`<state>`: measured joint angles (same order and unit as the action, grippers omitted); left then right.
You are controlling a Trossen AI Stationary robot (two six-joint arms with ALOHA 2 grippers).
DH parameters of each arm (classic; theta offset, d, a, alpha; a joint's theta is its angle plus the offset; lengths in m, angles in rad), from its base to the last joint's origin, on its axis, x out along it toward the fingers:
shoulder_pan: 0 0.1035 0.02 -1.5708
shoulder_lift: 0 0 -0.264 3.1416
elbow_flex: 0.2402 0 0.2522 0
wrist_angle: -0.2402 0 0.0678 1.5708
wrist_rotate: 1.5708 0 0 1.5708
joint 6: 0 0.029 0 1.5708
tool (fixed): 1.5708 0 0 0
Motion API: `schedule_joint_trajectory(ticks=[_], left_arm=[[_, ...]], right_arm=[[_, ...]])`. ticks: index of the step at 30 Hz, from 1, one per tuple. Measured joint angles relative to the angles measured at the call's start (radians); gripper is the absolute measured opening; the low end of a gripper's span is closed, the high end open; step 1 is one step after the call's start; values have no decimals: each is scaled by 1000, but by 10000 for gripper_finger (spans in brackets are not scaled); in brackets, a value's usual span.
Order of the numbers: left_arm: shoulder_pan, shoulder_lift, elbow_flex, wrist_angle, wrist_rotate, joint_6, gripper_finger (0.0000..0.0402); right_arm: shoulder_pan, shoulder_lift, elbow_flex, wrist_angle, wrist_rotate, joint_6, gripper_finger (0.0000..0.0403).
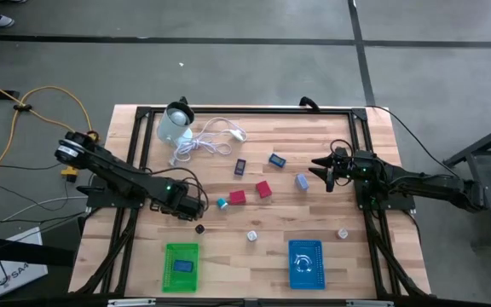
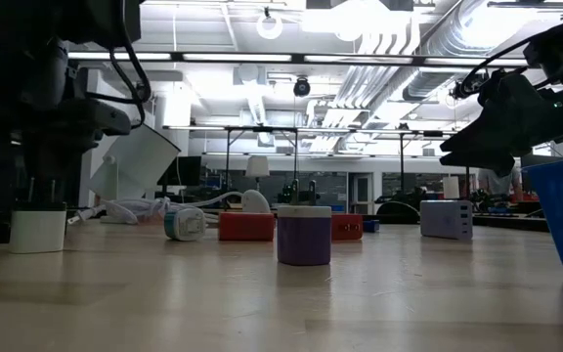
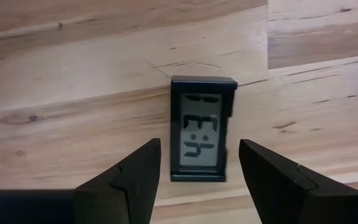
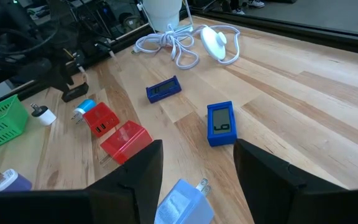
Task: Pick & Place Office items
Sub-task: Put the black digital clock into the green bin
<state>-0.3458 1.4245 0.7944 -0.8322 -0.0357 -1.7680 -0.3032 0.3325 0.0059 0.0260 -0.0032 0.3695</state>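
A green basket (image 1: 181, 266) holds one blue piece (image 1: 183, 266); a blue basket (image 1: 305, 263) holds a white one. Left fingers (image 3: 132, 180) stand apart astride a black clock (image 3: 201, 128), empty; right fingers (image 4: 143, 168) parted, empty.

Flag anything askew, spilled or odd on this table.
The pale round container lies tipped on its side at the far left of the wooden table, beside the tangled white cable. The small items lie loose and scattered; nothing looks damaged.

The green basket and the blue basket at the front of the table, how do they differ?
The green basket sits in front of the left arm, the blue basket in front of the right. The green one holds a blue item; the blue one holds something pale. Both are small rectangular plastic baskets.
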Motion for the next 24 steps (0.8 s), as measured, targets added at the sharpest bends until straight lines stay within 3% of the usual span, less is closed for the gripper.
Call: schedule_joint_trajectory(ticks=[24], left_arm=[[3, 67, 0, 45, -2, 41, 209]], right_arm=[[0, 0, 0, 0, 0, 0, 184]])
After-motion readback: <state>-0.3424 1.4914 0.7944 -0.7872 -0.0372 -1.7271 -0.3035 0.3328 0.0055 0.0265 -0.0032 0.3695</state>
